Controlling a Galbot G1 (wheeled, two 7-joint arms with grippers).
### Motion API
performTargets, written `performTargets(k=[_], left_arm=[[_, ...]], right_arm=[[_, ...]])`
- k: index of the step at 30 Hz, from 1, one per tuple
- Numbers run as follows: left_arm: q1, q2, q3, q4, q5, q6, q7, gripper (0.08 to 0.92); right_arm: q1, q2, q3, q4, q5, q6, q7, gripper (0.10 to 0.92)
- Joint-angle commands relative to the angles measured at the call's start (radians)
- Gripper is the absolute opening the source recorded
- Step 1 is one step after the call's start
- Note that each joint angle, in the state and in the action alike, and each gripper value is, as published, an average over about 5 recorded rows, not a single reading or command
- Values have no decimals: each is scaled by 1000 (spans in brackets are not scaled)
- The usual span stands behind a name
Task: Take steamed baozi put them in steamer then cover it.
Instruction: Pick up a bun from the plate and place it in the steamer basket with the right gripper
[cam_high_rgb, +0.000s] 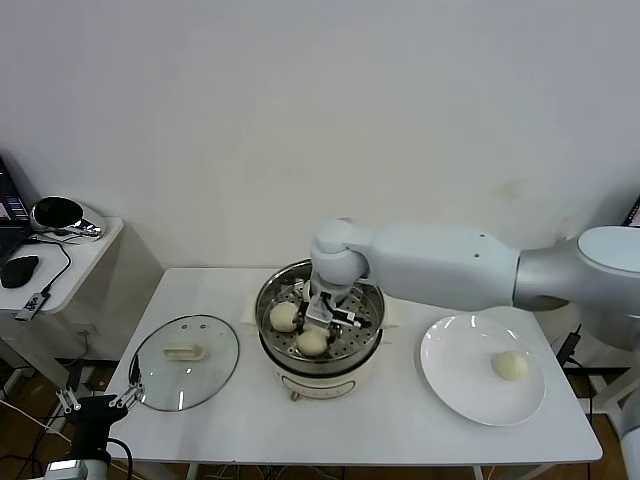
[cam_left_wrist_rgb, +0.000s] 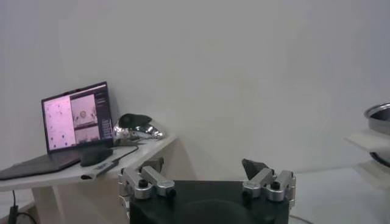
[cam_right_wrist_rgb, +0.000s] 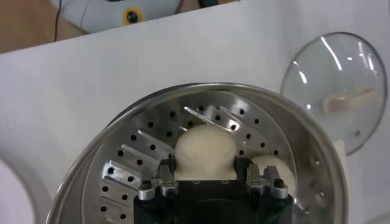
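The right gripper (cam_high_rgb: 328, 305) is reaching down into the steamer (cam_high_rgb: 372, 345) at the middle of the tabletop (cam_high_rgb: 400, 420), its fingers pinching a steamed baozi (cam_right_wrist_rgb: 205, 150) that is sitting on or just above the perforated tray (cam_right_wrist_rgb: 131, 158), so the step in hand looks like the placing of a bun inside the pot. The next move is probably calling for the fingers to spread and let the bun settle, then a straight lift clear of the steel rim without nudging the neighbouring buns, before going to the white plate (cam_high_rgb: 455, 385) on the robot's right. By count, two buns are showing in the steamer in the head view, with a third one largely hidden under the gripper there, and one more baozi (cam_high_rgb: 510, 366) is waiting on the plate, making four in all. There is one steamer, one plate, and one glass cover (cam_high_rgb: 186, 361) lying flat on the tabletop to the steamer's left, apart from it. The left gripper (cam_left_wrist_rgb: 207, 176) is hanging parked off the tabletop's left edge, fingers spread wide and holding nothing.
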Motion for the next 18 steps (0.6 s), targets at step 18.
performTargets(k=[18], left_arm=[[-7,10,7,-5,2,2,3,823]], right_arm=[[182,-323,67,115,151,-358,-85,823]])
